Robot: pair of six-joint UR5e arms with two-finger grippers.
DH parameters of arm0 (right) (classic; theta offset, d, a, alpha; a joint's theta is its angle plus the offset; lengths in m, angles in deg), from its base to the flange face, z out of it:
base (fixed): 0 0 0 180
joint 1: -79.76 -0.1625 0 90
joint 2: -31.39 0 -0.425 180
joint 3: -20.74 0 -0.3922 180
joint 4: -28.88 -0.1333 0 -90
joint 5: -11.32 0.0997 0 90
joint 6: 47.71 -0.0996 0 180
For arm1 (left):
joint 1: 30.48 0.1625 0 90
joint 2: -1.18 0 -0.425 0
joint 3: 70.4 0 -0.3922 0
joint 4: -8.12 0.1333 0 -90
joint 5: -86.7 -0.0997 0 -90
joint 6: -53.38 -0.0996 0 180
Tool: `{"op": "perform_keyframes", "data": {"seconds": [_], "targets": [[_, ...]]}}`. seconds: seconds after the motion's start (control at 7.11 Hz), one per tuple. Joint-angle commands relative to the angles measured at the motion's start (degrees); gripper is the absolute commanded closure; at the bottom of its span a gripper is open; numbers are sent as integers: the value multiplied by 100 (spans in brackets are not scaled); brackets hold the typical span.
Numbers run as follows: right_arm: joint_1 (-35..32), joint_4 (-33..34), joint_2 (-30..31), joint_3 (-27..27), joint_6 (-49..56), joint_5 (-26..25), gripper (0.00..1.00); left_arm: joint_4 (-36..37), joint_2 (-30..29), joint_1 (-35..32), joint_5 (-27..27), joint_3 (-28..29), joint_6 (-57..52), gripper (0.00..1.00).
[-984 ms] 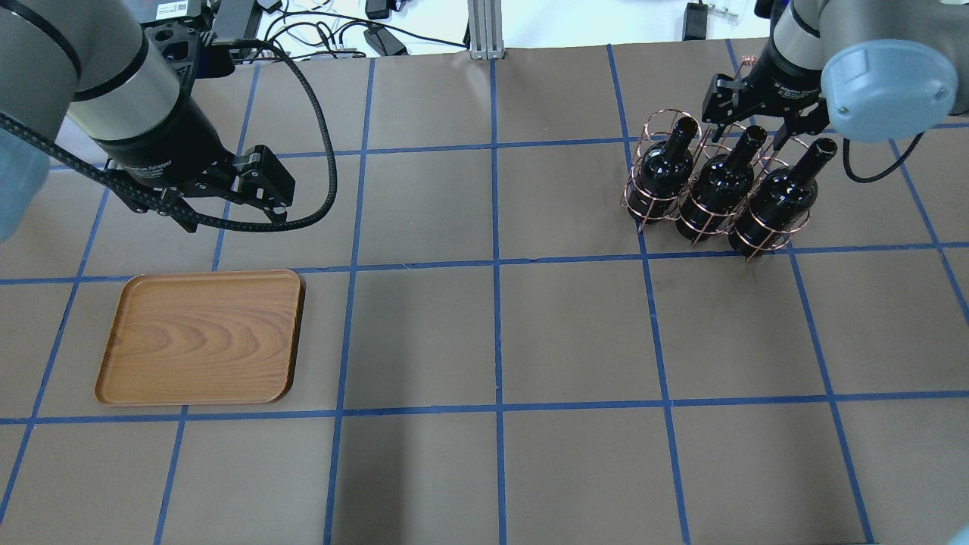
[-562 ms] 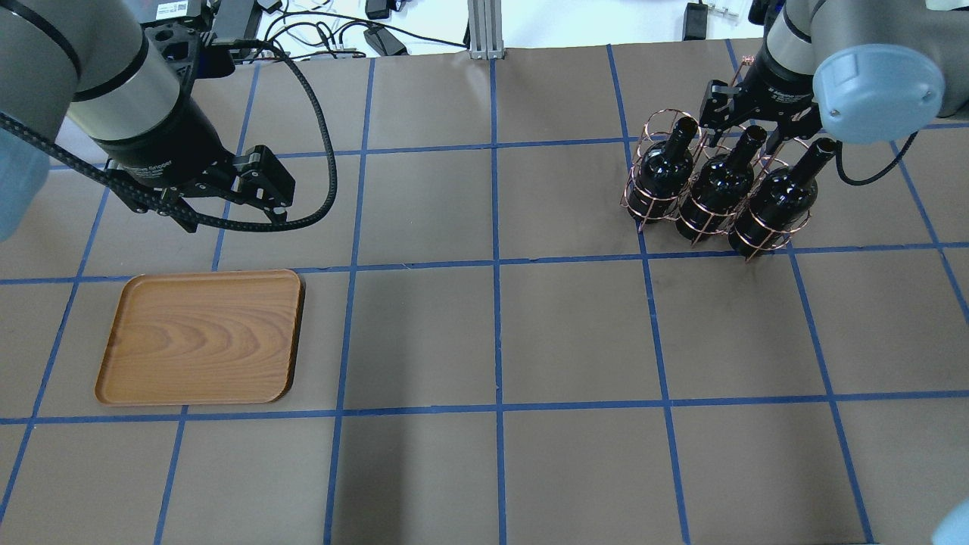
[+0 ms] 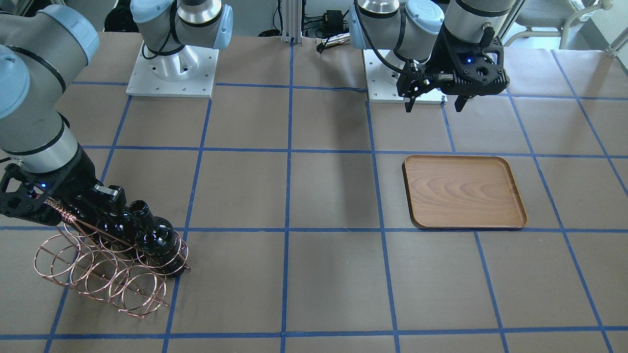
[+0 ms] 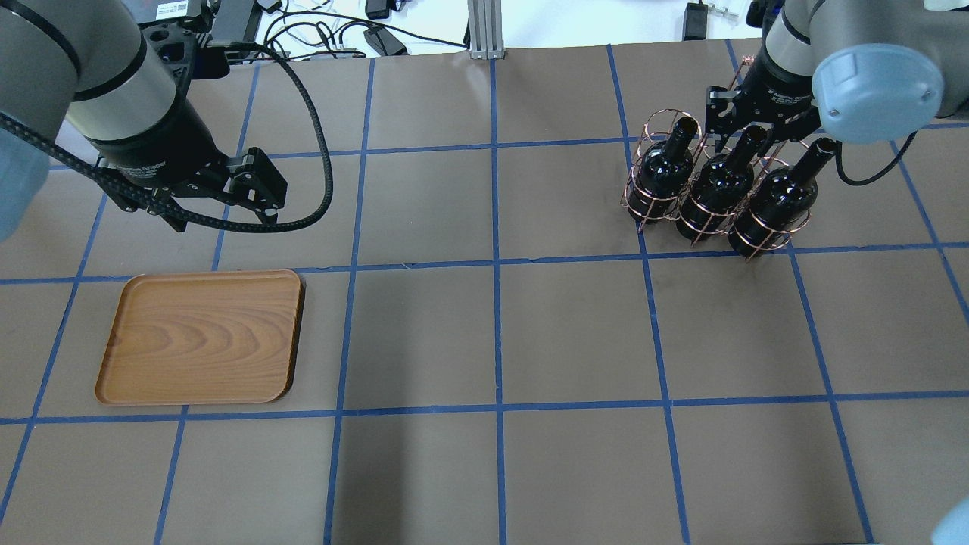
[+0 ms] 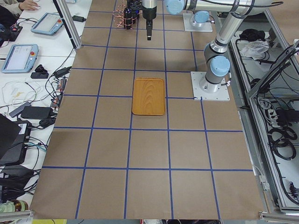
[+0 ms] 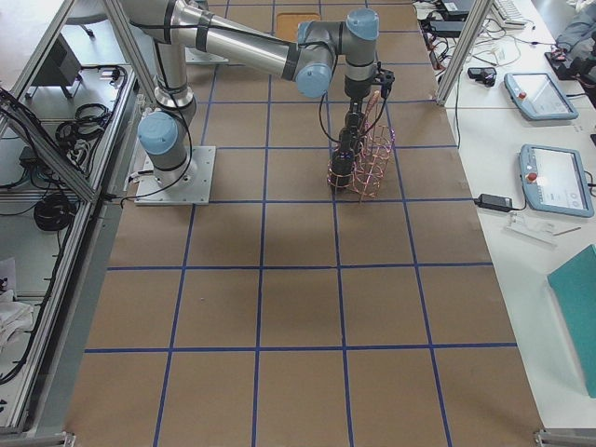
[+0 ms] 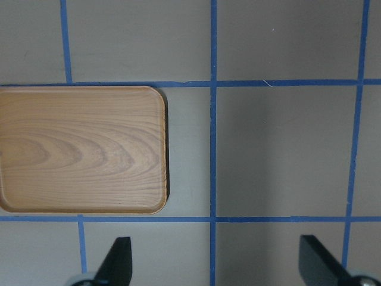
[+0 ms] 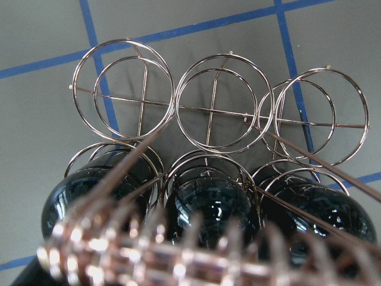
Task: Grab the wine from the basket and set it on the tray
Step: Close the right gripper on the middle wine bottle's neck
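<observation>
Necks lost behind a blurred handle

In the right wrist view the basket (image 8: 212, 109)'s twisted handle (image 8: 149, 256) smears out of focus across the bottom, covering the necks of the three wine bottles (image 8: 211, 205). In the front-facing view the right arm (image 3: 34, 127) and the nearest bottle (image 3: 158, 242) hide the other two. The tray (image 7: 77, 149) runs off the left wrist view's left edge.
</observation>
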Motion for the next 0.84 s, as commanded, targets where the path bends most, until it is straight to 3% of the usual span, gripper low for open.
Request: {"op": "perform_keyframes", "data": {"seconds": [0.0,0.28,0.7], "targets": [[0,-164,0,0,45,3,50,0,0,0,-7,0,0,0],[0,-157,0,0,229,-6,67,26,-9,0,19,0,9,0],[0,-130,61,-96,414,3,75,158,-26,26,63,43,-166,0]]}}
